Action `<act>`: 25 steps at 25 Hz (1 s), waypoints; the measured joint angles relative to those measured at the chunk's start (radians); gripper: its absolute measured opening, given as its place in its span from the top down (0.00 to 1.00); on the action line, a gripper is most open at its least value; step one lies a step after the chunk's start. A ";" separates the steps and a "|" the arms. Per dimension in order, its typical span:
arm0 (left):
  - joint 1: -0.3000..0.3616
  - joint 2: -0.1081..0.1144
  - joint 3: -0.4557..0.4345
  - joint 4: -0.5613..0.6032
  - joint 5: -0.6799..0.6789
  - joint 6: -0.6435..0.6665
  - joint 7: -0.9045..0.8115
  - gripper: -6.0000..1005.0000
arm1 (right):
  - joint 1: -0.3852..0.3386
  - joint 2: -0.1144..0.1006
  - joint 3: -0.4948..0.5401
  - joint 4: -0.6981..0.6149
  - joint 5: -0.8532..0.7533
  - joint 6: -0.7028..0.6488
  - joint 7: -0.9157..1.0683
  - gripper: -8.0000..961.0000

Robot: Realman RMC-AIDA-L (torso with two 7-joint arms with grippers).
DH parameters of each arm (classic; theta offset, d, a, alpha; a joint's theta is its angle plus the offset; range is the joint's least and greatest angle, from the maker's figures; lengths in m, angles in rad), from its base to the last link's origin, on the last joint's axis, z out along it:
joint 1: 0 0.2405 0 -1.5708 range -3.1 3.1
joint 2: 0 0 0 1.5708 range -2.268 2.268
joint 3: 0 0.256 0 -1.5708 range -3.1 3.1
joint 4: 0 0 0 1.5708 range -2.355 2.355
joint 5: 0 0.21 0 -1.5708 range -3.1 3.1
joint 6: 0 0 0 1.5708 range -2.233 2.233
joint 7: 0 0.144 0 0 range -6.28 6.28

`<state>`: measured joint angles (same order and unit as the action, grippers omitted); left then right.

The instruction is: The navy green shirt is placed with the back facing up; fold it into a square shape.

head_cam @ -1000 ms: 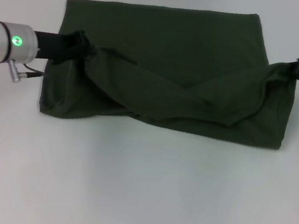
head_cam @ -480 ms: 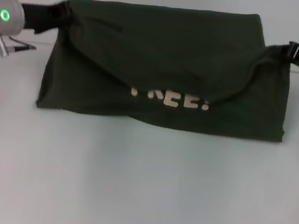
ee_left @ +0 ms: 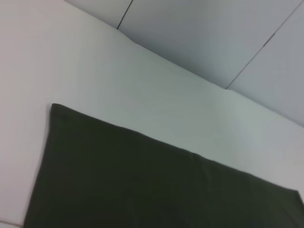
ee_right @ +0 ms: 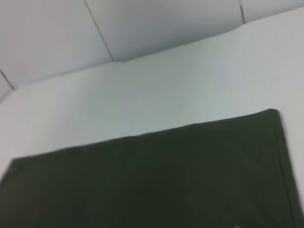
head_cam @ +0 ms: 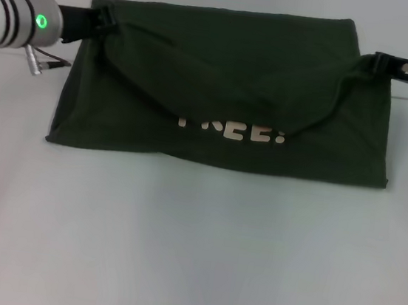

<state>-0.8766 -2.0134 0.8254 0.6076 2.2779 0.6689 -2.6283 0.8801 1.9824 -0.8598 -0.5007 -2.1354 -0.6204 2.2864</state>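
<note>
The navy green shirt (head_cam: pixel 228 74) lies on the white table as a wide band. Its near layer is lifted and carried toward the far edge, baring pale lettering (head_cam: pixel 233 131) on the layer beneath. At the shirt's far left corner my left gripper (head_cam: pixel 99 22) is shut on the lifted cloth. My right gripper (head_cam: pixel 370 63) is shut on the lifted cloth at the far right corner. The raised edge sags in a curve between them. Both wrist views show only flat shirt cloth (ee_left: pixel 142 185) (ee_right: pixel 156 180) and table, no fingers.
White table (head_cam: pixel 191 255) surrounds the shirt, with a broad bare stretch in front of it. A grey panelled wall (ee_left: pixel 213 38) stands behind the table's far edge.
Both grippers have carried the near layer up and away toward the far edge. The lettering came into view. The left gripper shifted further back and outward; the sagging fold has drawn tauter.
</note>
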 joint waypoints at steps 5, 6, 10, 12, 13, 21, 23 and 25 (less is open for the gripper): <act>0.003 -0.010 0.025 -0.002 0.001 -0.030 0.002 0.98 | 0.036 0.012 -0.029 0.035 -0.044 0.084 -0.004 0.83; 0.005 -0.011 0.025 -0.002 0.001 -0.031 0.002 0.98 | 0.040 0.012 -0.029 0.035 -0.048 0.086 -0.004 0.83; 0.037 -0.037 0.017 0.060 0.000 -0.048 -0.011 0.98 | 0.047 0.005 -0.029 0.025 -0.049 0.080 0.002 0.82; 0.054 -0.051 0.016 0.101 -0.001 -0.054 -0.018 0.98 | 0.049 0.004 -0.029 0.017 -0.048 0.073 0.002 0.82; 0.060 -0.056 0.017 0.116 -0.001 -0.055 -0.021 0.98 | 0.051 0.004 -0.029 0.014 -0.048 0.072 0.002 0.82; 0.055 -0.063 0.027 0.083 0.004 -0.080 -0.026 0.97 | 0.079 0.005 -0.031 0.042 -0.058 0.091 -0.012 0.81; 0.053 -0.063 0.027 0.068 0.008 -0.089 -0.024 0.96 | 0.081 0.003 -0.031 0.048 -0.059 0.096 -0.012 0.80; 0.050 -0.059 0.030 0.059 0.012 -0.081 -0.018 0.95 | 0.080 0.002 -0.032 0.050 -0.069 0.095 -0.006 0.80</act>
<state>-0.8262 -2.0728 0.8558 0.6664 2.2903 0.5880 -2.6460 0.9605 1.9840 -0.8913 -0.4506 -2.2044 -0.5257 2.2809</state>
